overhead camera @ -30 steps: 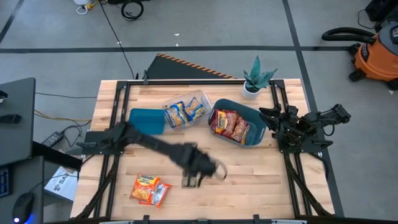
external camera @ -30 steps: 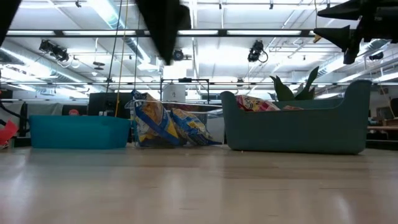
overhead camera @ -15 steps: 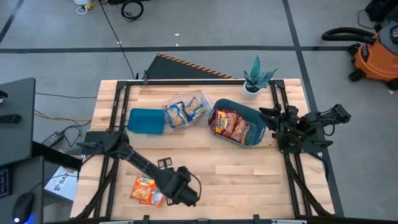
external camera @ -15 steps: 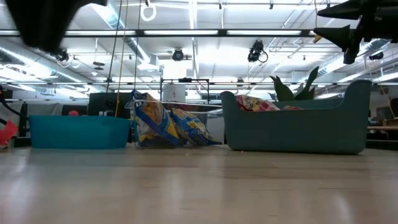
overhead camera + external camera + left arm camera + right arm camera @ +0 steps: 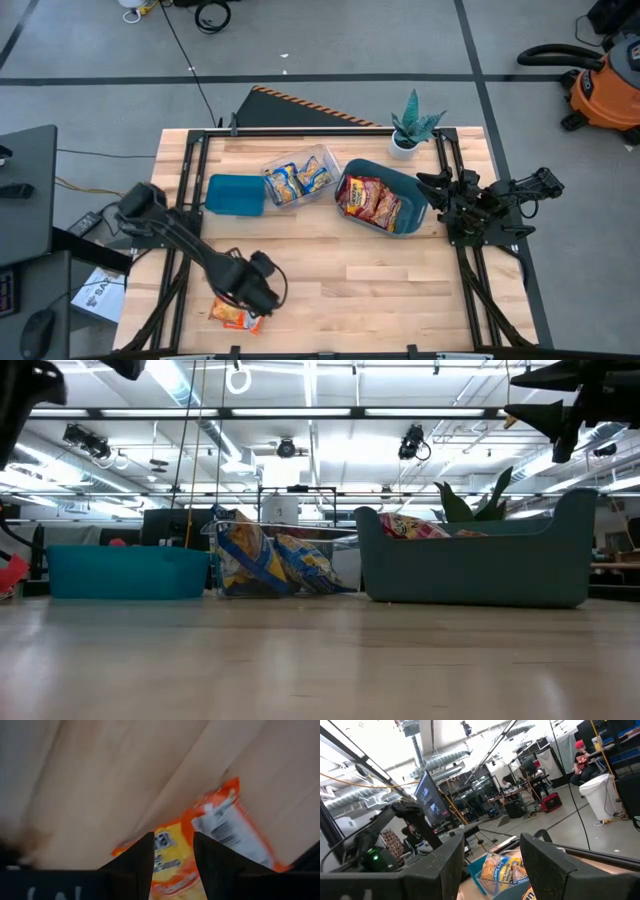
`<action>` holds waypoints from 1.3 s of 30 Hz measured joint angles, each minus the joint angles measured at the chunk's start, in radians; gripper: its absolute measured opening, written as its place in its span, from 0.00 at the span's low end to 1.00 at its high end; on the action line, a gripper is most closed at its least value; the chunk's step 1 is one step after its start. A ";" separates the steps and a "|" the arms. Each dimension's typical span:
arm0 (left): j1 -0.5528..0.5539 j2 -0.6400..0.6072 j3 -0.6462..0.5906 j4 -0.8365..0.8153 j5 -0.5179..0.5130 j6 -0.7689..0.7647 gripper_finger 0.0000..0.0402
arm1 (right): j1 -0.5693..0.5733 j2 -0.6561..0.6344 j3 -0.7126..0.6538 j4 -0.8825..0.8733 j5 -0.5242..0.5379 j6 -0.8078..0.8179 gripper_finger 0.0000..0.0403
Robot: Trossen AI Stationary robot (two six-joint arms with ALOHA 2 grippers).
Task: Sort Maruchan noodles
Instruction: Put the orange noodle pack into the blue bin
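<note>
Two orange-and-yellow packets (image 5: 233, 315) lie flat on the counter (image 5: 400, 270) at its near left corner, side by side and touching, and your left gripper (image 5: 258, 292) hangs right over them; in the left wrist view the fingers (image 5: 137, 862) stand apart with a gap between them, clamped on nothing, and the packet below (image 5: 200, 850) shows its barcode side with its long axis running slantwise under the fingertips. From above, the pair's long axes run roughly left to right, tilted a little, though the arm hides part of them. At the far side of the counter you have the blue-and-yellow packets (image 5: 297, 178) standing on edge and leaning in the clear tray (image 5: 325, 160), with the small teal bin (image 5: 235, 195) just left of it. The red-and-yellow packets (image 5: 368, 200) lie piled in the large teal bin (image 5: 405, 185) just right of the tray, their long axes pointing near to far at a slant. Your right gripper (image 5: 432, 193) waits beside the counter's right edge, next to the large bin, fingers apart in its wrist view. A potted plant (image 5: 412, 125) stands at the far right corner.
</note>
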 joint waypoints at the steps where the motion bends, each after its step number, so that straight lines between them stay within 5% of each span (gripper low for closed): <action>1: 0.001 -0.027 -0.029 0.038 -0.006 -0.042 0.35 | 0.000 0.000 0.000 0.001 0.000 0.000 0.49; 9: 0.014 -0.050 -0.132 0.139 -0.021 -0.174 0.35 | 0.000 0.000 0.000 0.000 0.000 0.000 0.49; 23: -0.012 -0.024 -0.134 0.216 -0.031 0.096 0.35 | 0.000 0.000 0.000 0.000 0.000 0.000 0.49; 39: -0.039 0.041 -0.135 0.217 -0.027 0.152 0.31 | 0.000 0.000 0.000 0.000 0.000 0.000 0.49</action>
